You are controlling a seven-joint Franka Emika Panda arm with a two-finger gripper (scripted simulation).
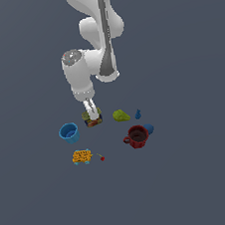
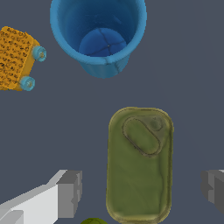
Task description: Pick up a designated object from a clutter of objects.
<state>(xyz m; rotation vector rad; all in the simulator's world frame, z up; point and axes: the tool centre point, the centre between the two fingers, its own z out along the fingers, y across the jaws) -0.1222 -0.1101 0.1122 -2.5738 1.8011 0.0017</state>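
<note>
The tin can [image 1: 93, 119] has a dark green top and stands on the grey floor; it fills the middle of the wrist view [image 2: 140, 166]. My gripper [image 1: 90, 111] is right above it and open. In the wrist view the gripper [image 2: 142, 190] straddles the can, with one grey finger [image 2: 70, 192] on each side and a gap between each finger and the can. Nothing is held. The can's label barely shows in the exterior view.
A blue cup [image 1: 69, 133] [image 2: 98, 35] stands close to the can. An orange-yellow box [image 1: 82, 156] [image 2: 15, 59], a tiny red bit [image 1: 102, 158], a red mug [image 1: 137, 137], a yellow-green pear shape [image 1: 120, 115] and a small blue piece [image 1: 138, 114] lie around.
</note>
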